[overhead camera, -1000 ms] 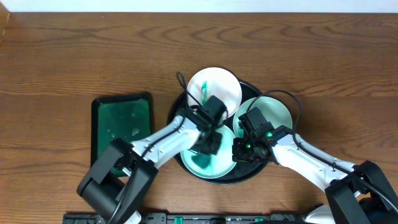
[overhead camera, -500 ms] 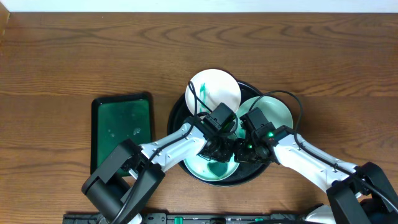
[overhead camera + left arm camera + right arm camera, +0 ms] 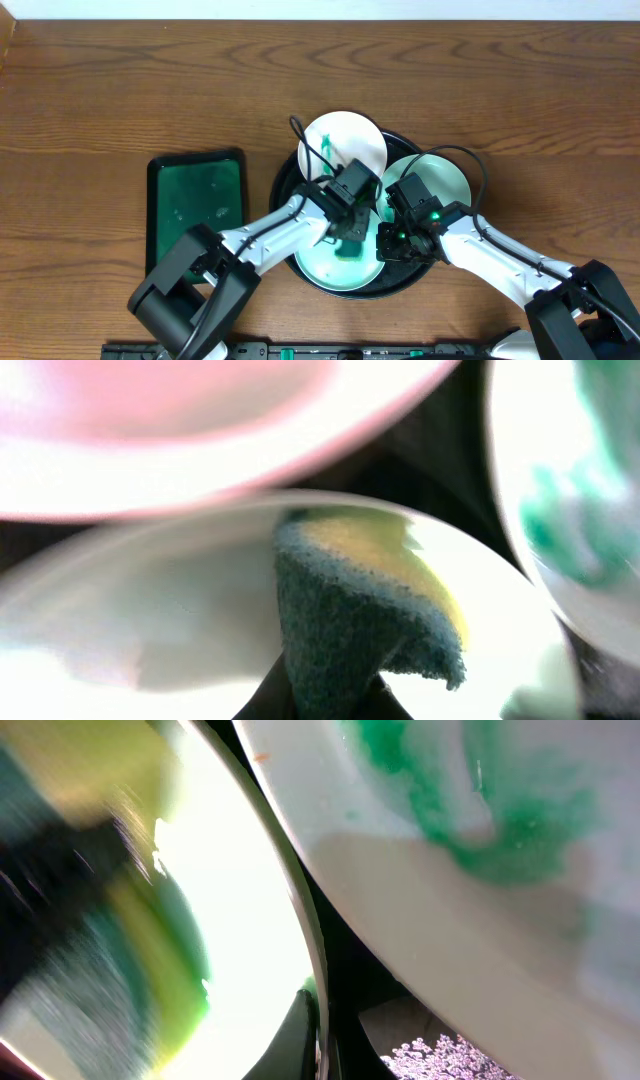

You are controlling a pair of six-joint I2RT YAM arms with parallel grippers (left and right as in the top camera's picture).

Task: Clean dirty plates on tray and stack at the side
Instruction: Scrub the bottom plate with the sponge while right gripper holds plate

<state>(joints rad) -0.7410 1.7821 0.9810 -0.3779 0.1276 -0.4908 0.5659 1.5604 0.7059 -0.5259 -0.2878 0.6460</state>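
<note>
The black tray (image 3: 283,170) holds three white plates. The far plate (image 3: 350,135) has a teal streak, and the right plate (image 3: 440,175) is smeared green. My left gripper (image 3: 350,238) is shut on a blue-green and yellow sponge (image 3: 360,600), which presses on the near plate (image 3: 315,268) towards its right side. In the left wrist view the near plate (image 3: 150,620) looks pale under the sponge. My right gripper (image 3: 385,243) is shut on the near plate's right rim (image 3: 318,970), one finger on each side of it. The smeared right plate (image 3: 480,820) lies just beyond it.
A green rectangular tray (image 3: 195,205) with a dark rim lies on the wooden table (image 3: 120,90), left of the black tray. Both arms reach in from the near edge and meet over the black tray.
My left gripper has dragged the sponge a short way over the near plate, close to the right gripper. The teal smear there looks fainter. The right gripper has not moved.
</note>
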